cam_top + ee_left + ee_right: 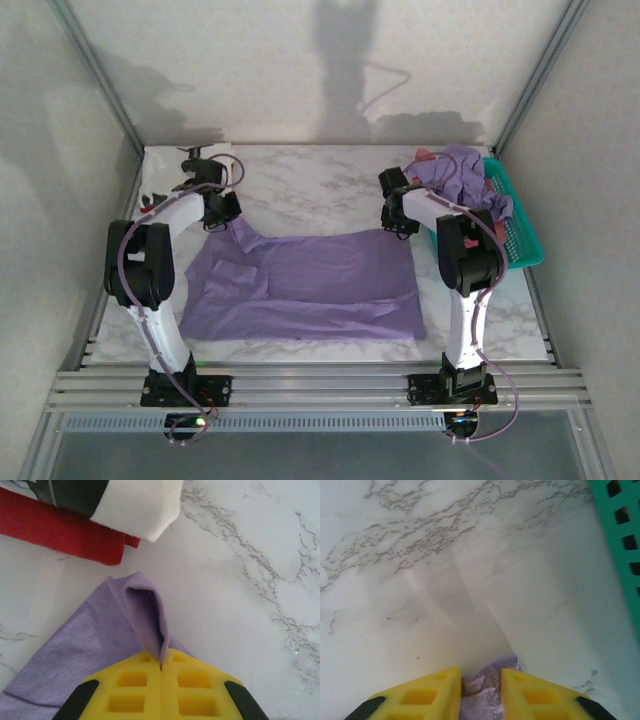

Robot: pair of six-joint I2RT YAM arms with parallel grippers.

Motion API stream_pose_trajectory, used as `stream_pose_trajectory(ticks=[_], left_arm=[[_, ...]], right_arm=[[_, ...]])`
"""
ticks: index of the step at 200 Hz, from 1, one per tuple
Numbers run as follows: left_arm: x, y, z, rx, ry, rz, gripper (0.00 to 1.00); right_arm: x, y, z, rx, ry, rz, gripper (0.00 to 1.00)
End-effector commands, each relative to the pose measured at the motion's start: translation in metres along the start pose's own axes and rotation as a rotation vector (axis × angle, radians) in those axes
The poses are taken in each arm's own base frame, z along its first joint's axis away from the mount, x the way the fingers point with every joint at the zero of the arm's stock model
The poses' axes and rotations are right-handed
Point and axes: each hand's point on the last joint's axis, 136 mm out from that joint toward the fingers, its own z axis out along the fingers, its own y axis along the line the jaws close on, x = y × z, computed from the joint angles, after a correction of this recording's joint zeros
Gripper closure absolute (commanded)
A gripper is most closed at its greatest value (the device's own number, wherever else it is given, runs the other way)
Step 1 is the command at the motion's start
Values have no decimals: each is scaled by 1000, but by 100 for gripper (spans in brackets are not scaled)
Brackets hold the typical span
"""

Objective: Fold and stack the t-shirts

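So my left claw (161, 664) pinched a corner of the lavender t-shirt (95, 635), its body lying behind, while my right claw (481, 674) stood narrow astride the other corner, grip unclear, presumably to pull it flat.

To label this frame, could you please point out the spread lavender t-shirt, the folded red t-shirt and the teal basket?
lavender t-shirt (320, 285), top external view, middle of its body.
red t-shirt (60, 536), left wrist view, its exposed folded edge.
teal basket (522, 238), top external view, bare mesh at its near end.
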Motion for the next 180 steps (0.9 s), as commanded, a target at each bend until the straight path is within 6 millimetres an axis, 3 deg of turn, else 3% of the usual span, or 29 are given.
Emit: stream_pose_trajectory(ticks=[1,31,85,180], left_arm=[[-4,-4,-17,-3,-21,22,100],[-5,-4,-23,-2,-29,22,100],[-15,-7,-47,13,-68,9,100],[-5,-1,-109,35,-139,-29,100]], right_arm=[[17,-6,16,22,54,0,74],[14,-4,11,6,44,-2,86],[-2,-1,-25,27,-23,-49,98],[9,-13,-82,12,-87,-3,100]])
